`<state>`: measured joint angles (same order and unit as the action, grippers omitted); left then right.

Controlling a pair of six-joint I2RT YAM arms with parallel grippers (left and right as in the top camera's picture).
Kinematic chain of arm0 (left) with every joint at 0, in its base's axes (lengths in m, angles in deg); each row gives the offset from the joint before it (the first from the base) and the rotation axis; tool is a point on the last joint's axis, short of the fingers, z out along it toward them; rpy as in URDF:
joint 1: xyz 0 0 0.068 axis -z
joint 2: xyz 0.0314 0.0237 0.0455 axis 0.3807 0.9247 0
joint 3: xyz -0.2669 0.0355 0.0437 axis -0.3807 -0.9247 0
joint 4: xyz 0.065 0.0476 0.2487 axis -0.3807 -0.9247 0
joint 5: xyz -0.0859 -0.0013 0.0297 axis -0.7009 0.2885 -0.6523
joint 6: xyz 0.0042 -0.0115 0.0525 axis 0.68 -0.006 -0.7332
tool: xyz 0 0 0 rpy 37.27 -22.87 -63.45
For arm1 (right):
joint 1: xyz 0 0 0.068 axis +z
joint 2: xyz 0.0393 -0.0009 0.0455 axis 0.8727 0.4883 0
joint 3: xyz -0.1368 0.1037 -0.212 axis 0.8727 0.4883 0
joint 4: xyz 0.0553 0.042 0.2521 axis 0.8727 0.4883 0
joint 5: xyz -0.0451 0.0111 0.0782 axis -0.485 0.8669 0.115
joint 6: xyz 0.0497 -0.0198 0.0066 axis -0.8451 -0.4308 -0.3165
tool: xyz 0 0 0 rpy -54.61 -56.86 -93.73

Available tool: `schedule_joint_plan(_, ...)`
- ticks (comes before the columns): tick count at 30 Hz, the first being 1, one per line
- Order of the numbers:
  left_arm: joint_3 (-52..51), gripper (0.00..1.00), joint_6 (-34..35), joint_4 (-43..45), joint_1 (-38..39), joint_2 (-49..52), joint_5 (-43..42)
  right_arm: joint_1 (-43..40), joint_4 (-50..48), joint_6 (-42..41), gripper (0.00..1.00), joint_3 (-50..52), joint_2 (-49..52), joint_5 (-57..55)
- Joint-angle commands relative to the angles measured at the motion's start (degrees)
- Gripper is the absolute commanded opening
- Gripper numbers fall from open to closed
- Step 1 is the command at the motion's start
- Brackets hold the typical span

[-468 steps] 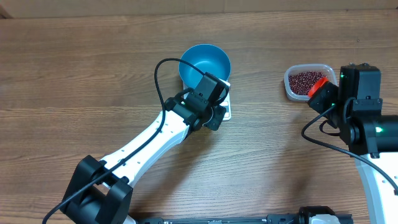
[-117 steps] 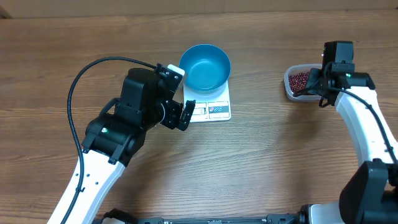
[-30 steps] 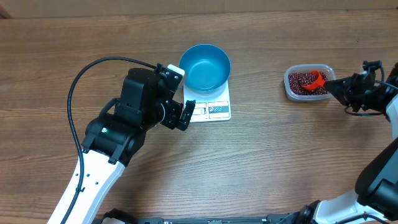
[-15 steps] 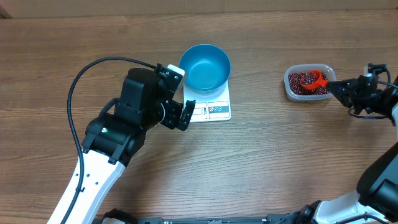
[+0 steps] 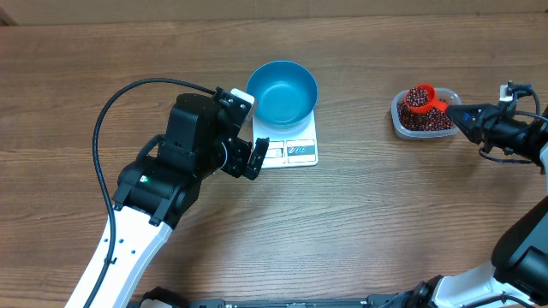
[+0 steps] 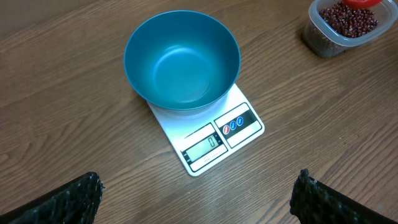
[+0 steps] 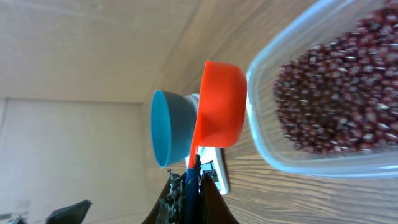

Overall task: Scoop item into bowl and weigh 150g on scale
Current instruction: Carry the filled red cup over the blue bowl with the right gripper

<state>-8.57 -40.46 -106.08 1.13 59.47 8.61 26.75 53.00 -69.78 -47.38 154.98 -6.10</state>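
Beans [image 5: 427, 119]: a maroon heap fills the clear tub [image 5: 396, 120] at the right side of the table [image 5: 385, 222]. A second, smaller lot sits heaped in the orange-red scoop [image 5: 419, 97].

The scoop is level, cup up, at the tub's far-left corner. The right wrist view shows its cup outside the tub wall and close to the rim. Contact with the rim cannot be told.

Right gripper [image 5: 468, 115]: jaws pressed together on the scoop's thin handle. It reaches in a short way from the right edge.

Bowl [image 5: 282, 91]: bright blue and upright, with nothing inside. It sits on the far part of the scale [image 5: 291, 151] and covers most of the platform. It is well apart from the tub, with bare wood between them.

The scale's display and button panel stay uncovered on the near edge. The digit on the display looks like a zero in the left wrist view.

Left gripper [image 6: 196, 190]: jaws spread wide and holding nothing. It hangs above the table just left of the scale, and both fingertips show only at the lower corners of its own camera.

A black cable [image 5: 111, 103] loops out from the left arm over the wood.
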Motion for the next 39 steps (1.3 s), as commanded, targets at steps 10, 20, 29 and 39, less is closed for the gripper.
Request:
schedule_joint_plan(10, -0.02, 1.0, -1.09, 0.02, -0.24, -0.85, -1.01, 9.29, -6.29, -4.04, 0.04, -0.02, 0.24, 5.53)
schedule_joint_plan(20, -0.02, 1.0, -1.09, 0.02, -0.24, -0.85, -1.01, 21.79, -23.87, -16.9, 0.04, -0.02, 0.24, 5.22)
schedule_joint_plan(29, -0.02, 1.0, -1.09, 0.02, -0.24, -0.85, -1.01, 32.09, -32.11, -20.13, 0.04, -0.02, 0.24, -4.42)
schedule_joint_plan(39, -0.02, 1.0, -1.09, 0.02, -0.24, -0.85, -1.01, 38.47, -33.22, -8.72, 0.04, -0.02, 0.26, -14.84)
